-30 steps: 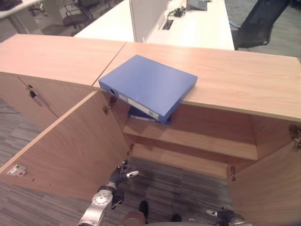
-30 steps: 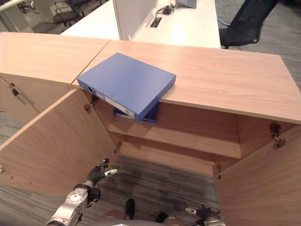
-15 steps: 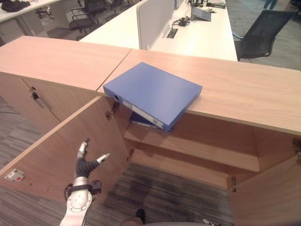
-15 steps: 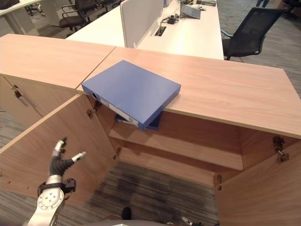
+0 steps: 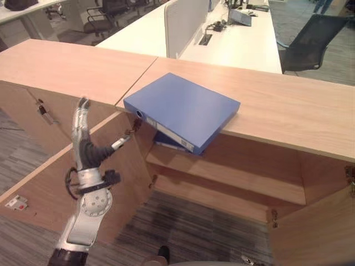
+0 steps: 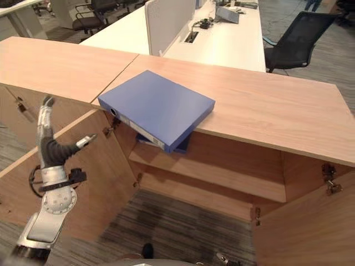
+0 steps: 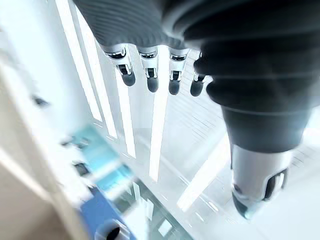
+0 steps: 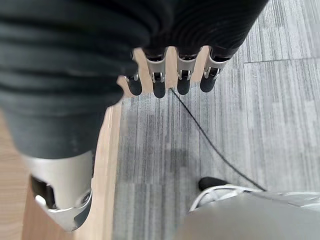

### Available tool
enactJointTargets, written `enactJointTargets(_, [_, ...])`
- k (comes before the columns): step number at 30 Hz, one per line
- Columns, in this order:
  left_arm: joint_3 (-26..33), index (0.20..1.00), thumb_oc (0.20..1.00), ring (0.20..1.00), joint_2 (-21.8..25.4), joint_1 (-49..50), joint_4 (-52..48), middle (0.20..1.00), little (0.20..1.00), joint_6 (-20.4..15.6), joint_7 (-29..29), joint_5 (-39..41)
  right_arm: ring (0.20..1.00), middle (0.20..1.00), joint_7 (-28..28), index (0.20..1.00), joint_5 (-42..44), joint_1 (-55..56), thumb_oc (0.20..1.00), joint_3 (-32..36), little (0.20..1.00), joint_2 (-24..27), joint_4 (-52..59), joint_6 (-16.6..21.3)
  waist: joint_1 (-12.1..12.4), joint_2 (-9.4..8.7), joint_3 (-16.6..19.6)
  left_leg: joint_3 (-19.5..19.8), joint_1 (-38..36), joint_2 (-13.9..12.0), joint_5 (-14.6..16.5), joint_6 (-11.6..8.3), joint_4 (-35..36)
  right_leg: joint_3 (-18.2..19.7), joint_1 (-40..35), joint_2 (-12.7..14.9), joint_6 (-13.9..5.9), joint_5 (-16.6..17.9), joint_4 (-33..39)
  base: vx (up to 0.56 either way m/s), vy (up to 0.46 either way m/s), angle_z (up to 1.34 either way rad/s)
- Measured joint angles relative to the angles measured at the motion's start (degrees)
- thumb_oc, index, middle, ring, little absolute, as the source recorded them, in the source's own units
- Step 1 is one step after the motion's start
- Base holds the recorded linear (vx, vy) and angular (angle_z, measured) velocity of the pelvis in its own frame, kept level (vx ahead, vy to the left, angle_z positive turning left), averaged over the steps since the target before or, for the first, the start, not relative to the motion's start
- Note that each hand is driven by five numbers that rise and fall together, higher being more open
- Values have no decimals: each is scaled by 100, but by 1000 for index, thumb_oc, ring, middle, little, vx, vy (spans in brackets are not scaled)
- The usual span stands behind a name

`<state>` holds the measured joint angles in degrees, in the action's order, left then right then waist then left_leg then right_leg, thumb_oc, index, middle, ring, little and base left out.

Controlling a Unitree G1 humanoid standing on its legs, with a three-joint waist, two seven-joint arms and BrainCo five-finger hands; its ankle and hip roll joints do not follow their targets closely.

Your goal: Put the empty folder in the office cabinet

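The left hand [image 5: 89, 152] has risen, fingers released, toward the blue folder [image 5: 183, 110] overhanging the open cabinet [image 5: 233, 166], not yet grasped.

White desks [image 5: 222, 41], black chairs [image 6: 297, 41], grey striped carpet [image 5: 188, 227].

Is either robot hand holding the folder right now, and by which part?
No. The left robot hand is raised with straight fingers, holding nothing; the right robot hand hangs open. The blue folder lies on the cabinet top.

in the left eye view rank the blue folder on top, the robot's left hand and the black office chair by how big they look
1. Blue folder, clearly largest.
2. Left hand and black office chair look alike; the chair is cut off and farther away, so no ranking.
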<state>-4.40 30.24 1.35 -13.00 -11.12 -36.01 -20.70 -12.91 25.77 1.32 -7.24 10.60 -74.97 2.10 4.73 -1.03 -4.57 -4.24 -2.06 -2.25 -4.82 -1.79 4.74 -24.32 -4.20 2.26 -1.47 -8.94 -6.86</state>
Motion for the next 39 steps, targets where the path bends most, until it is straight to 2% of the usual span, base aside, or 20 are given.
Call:
enactJointTargets(2, [-243,1000,1000,1000,373,-186,-2,1000,1000,-5,223,-297,1000,1000,-70,1000,0,-17,1000,14,1000,4,0,6,-66,0,35,-9,-16,-1,0,0,13,6,-15,-2,-2,-2,-7,15,23,-7])
enactJointTargets(3, [-250,1000,1000,1000,372,-243,4,1000,1000,-23,389,-372,1000,1000,-74,1000,0,-14,1000,10,1000,5,0,6,-166,38,86,-26,-69,-7,2,-1,31,24,-21,0,0,1,17,15,17,-5])
enactJointTargets(7, [-294,1000,1000,1000,387,-505,7,1000,1000,-28,563,-557,1000,1000,-64,1000,1,28,1000,14,1000,18,2,2,-217,126,153,-83,-57,-12,3,-2,33,76,-17,-4,-1,0,10,7,7,-8])
enactJointTargets(13, [-1008,1000,1000,1000,498,-1041,501,1000,1000,-29,827,-1025,1000,1000,54,1000,5,118,1000,0,1000,82,3,5,-311,244,252,-205,-98,-50,4,-4,34,208,20,-28,-30,-19,-49,-7,3,-10])
enactJointTargets(24, [-1141,1000,1000,1000,609,-983,935,1000,1000,36,1068,-1229,1000,1000,131,1000,3,227,1000,12,1000,67,-1,-6,-269,131,348,-250,-112,-68,5,-5,35,255,34,-43,-30,-20,-85,-1,0,-2])
enactJointTargets(39, [-1129,1000,1000,1000,717,-828,1104,1000,1000,40,1317,-1349,1000,1000,202,1000,3,272,1000,27,1000,68,-14,-17,-283,188,335,-329,-113,-80,4,-4,35,328,101,-38,-27,-23,-154,2,-1,-3])
